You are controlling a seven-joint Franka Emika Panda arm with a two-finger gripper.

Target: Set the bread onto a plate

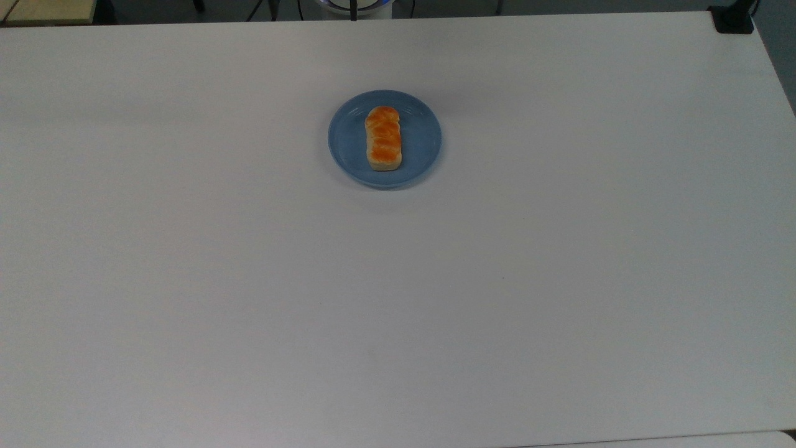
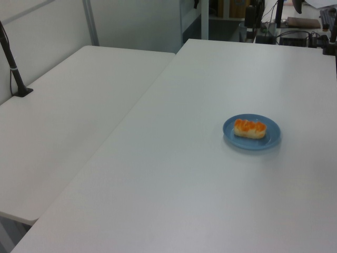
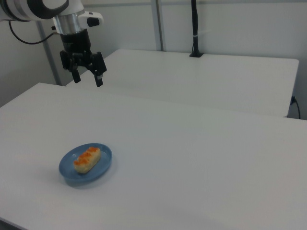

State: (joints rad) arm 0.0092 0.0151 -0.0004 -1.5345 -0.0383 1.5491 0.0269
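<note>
Bread (image 3: 87, 159) lies lengthwise across the blue plate (image 3: 103, 167), at about 6 o'clock from your gripper (image 3: 88, 77), which hangs well above it, released and empty.

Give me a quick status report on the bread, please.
Gripper open, raised clear of table. Bread lying on plate. Nothing in the way.

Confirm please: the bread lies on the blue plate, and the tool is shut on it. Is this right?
Not quite. The bread does lie on the blue plate, but the right view shows the tool open, raised clear above the table, holding nothing.
</note>
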